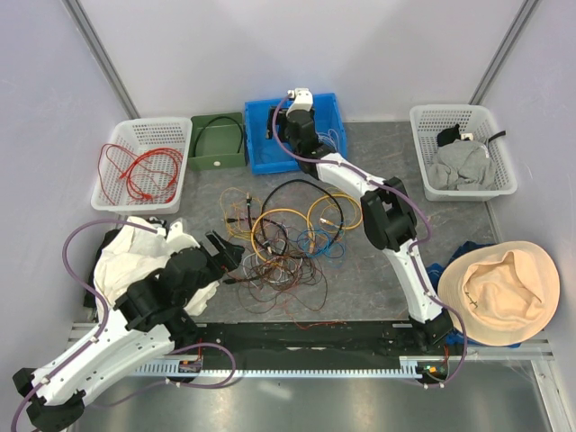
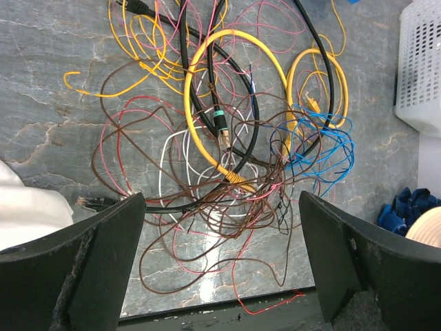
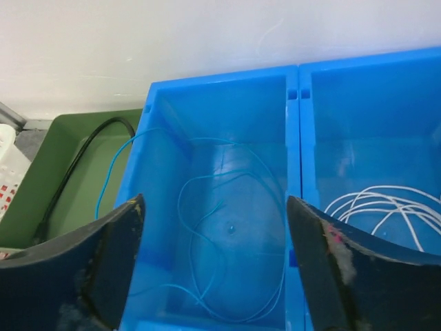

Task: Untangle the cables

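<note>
On the grey table [image 1: 378, 279], between the two arms, the cables [image 1: 288, 238] lie in one knotted heap, its far side close to the bins at the far edge. The blue bin [image 1: 256, 153] stands there beside a green bin [image 3: 62, 200], which holds a black cable [image 3: 76, 162].

The right gripper [image 3: 213, 203] hangs over the left compartment of the blue bin. Its jaws stand wide apart and nothing is between them. A thin blue wire [image 3: 178, 203] lies loose on the floor of this compartment, and one part of it seems to go over the wall toward the green bin. White wires [image 3: 379, 203] lie in the right compartment. I judge that this wire is delivered, so the step in hand is to leave the bin cleanly. The arm should rise straight up, so that no finger catches the wire and pulls it out again.

The left gripper [image 2: 220, 200] hovers at the near edge of the heap, also spread wide and holding nothing. Brown strands [image 2: 207, 207] and red strands are below it, much crossed. A better choice is probably a piece that lies outside or on top: the blue strands [image 2: 324, 148] at the side, or the yellow loop [image 2: 189, 89], which crosses the thick black cable [image 2: 255, 117]. It should close on one strand only and pull slowly, and stop if the whole heap starts to follow.
</note>
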